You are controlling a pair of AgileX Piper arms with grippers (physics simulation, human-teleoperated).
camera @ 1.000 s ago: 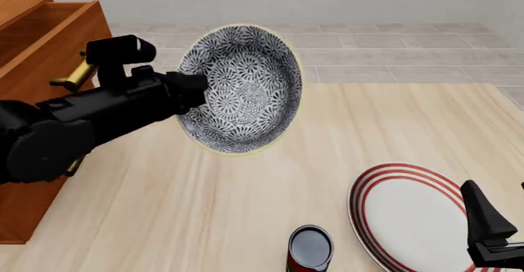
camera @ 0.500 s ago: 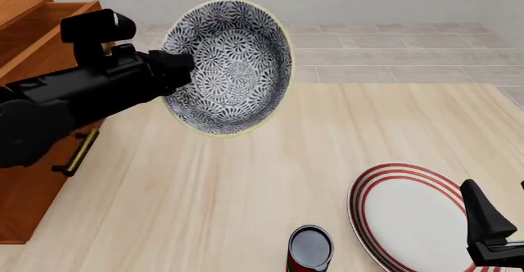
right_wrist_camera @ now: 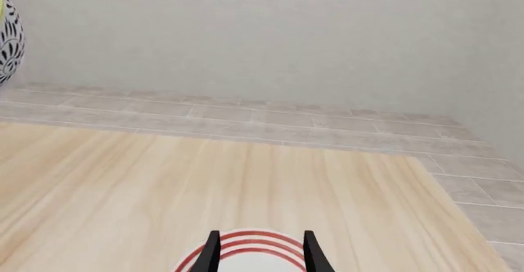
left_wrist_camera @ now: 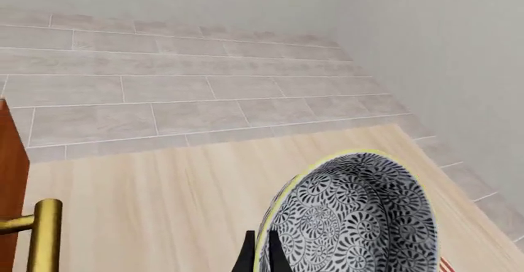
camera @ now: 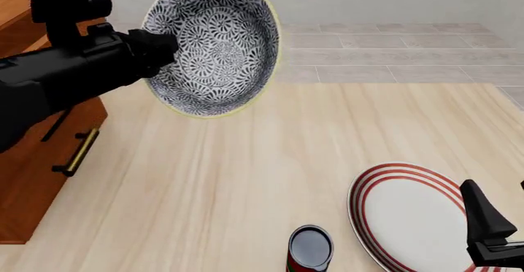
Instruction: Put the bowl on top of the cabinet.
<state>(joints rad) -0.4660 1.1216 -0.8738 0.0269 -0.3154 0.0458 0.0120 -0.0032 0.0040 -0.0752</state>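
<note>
I hold the bowl [camera: 211,46] by its rim in my left gripper [left_wrist_camera: 260,261], fingers pinched tight, lifted high beside the cabinet [camera: 33,155] but not yet clear of the top. My right gripper [right_wrist_camera: 259,248] hangs spread and empty over the plate [camera: 409,217]. The front view shows the pinch.

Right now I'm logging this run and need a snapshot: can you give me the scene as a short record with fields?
bowl: patterned bowl held in the air, tipped on its side, opening facing the camera
left gripper: left gripper shut on the bowl's rim
right gripper: right gripper open, above the plate, holding nothing
cabinet: cabinet at the table's left edge, bowl not yet on it
plate: red-ringed plate flat on the table, near right
can: can standing beside the plate
table: wooden table
</note>
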